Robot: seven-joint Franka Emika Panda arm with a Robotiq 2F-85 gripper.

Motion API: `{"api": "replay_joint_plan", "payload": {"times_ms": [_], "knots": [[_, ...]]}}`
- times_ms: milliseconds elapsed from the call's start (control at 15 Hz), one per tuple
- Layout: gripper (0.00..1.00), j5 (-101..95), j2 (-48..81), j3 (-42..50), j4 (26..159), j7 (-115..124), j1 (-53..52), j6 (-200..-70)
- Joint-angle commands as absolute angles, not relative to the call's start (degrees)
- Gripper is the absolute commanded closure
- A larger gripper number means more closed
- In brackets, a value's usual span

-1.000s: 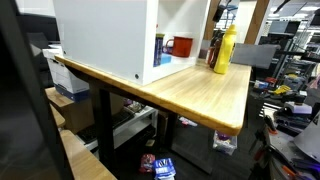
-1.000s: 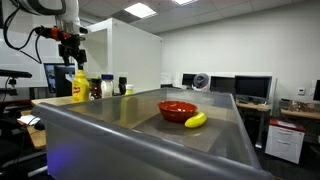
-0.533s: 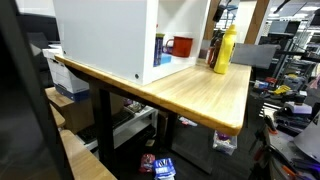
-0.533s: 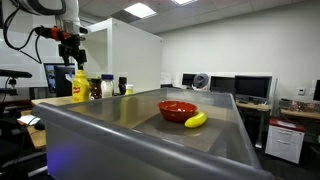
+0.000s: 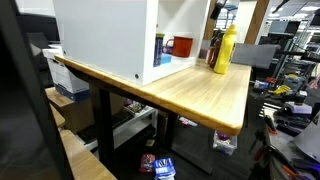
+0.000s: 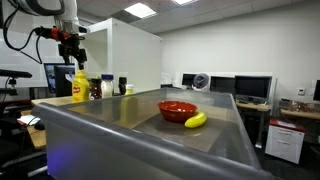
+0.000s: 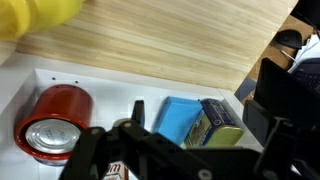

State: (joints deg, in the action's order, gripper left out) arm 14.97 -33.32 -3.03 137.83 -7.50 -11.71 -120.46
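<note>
Pincer hangs just above the yellow bottle, jaws wide apart, nothing held. Bottle stands upright on the wooden surface, beside the white cabinet, with a dark jar next to it. Wrist view shows a red can and a blue box inside the cabinet.

Risks, as judged:
- the tall, narrow bottle tips if a finger clips its cap off-centre
- a falling bottle would knock the jar
- the cabinet wall is near enough to snag the arm

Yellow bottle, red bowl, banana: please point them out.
yellow bottle (image 6: 79, 89), in an exterior view, its body
red bowl (image 6: 175, 112), in an exterior view, outer wall
banana (image 6: 196, 120), in an exterior view, its middle
</note>
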Motion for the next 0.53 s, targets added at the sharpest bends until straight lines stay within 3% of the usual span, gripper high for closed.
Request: {"api": "replay_joint_plan", "payload": {"times_ms": [0, 467], "knots": [[0.0, 15.7, -32.1, -5.2, 138.1, -6.8, -12.5, -124.9], [0.0, 18.2, -28.2, -6.0, 138.2, -6.9, -14.7, -129.9]]}}
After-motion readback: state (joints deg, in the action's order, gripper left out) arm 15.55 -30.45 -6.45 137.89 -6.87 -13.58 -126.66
